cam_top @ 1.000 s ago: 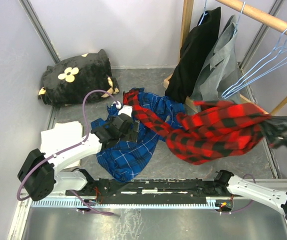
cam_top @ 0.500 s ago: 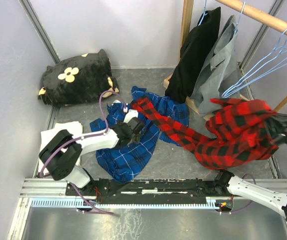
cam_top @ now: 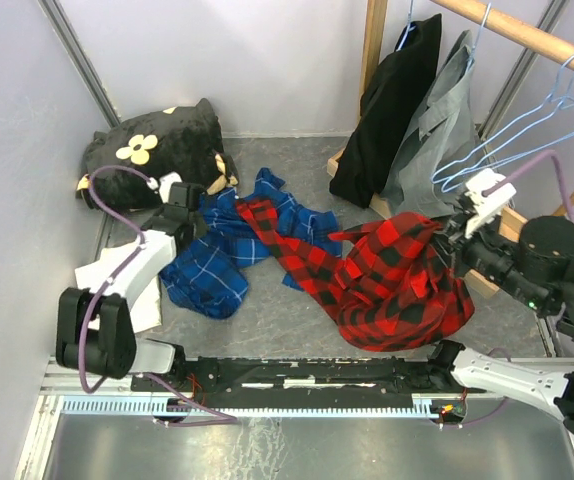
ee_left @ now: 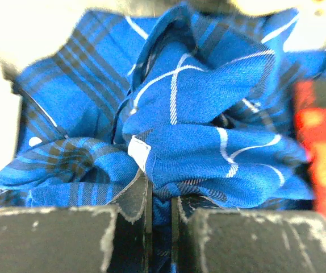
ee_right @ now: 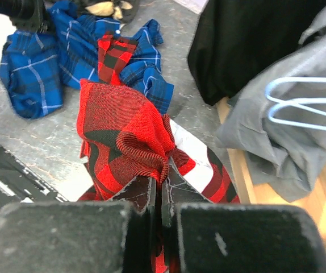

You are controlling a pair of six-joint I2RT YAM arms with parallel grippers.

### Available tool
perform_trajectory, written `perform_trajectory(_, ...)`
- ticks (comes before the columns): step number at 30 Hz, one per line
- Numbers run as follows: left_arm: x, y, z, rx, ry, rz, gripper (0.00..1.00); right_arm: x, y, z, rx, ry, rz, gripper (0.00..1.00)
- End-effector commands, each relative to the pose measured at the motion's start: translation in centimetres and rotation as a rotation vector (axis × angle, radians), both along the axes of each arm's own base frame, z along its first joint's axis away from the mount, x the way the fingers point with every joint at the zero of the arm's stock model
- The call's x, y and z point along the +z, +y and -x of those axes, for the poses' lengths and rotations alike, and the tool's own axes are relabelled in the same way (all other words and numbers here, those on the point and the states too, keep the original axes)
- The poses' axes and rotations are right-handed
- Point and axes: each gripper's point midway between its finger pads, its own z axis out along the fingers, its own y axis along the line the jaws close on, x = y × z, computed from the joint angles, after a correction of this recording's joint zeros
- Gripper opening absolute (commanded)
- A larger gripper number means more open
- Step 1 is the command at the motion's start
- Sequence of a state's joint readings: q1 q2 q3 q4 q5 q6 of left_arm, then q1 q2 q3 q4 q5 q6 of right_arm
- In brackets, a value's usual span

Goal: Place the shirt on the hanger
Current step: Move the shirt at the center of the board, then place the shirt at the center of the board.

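The right jaws pinch a bunched fold of the red-and-black shirt (ee_right: 123, 131), which drapes down onto the worktop (cam_top: 277, 330), while the left jaws clamp the blue plaid shirt (ee_left: 208, 114).

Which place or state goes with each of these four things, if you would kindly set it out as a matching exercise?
Things:
1. red-and-black shirt
2. blue plaid shirt
3. black flowered cushion
4. light-blue hangers

Places or states:
A. hanging empty from the wooden rail
B. pinched in the left fingers
C. lying in the far-left corner
D. pinched in the right fingers

Pairs: 1-D, 2-B, 3-C, 4-A
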State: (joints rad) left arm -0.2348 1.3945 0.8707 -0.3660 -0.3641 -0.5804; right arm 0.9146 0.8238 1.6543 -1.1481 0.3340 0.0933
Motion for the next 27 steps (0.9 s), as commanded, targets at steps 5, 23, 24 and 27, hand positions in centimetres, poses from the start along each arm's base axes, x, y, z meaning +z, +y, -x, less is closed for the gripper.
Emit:
perform_trajectory(5, 10.3, 4.0, -1.5, 0.105, -0.262, 0.091, 0.17, 3.4, 7.4, -2.9, 0.108, -0.029, -0.142, 0.00)
perform_trajectory(23, 24.0, 3.6, 2.4, -0.119, -0.585, 0.099, 0.99, -2.4, 17.7, -13.4, -0.021, 0.034, -0.026, 0.21)
perform_trajectory(24, 24.5, 3.0, 2.8, -0.148, -0.604, 0.119, 0.99, -4.9, 17.8, -13.4, -0.027, 0.078, 0.006, 0.28)
perform_trajectory(27, 25.6, 1.2, 3.8, -0.226, -0.639, 0.183, 0.99, -11.4, 17.7, -12.3, -0.026, 0.207, 0.067, 0.50)
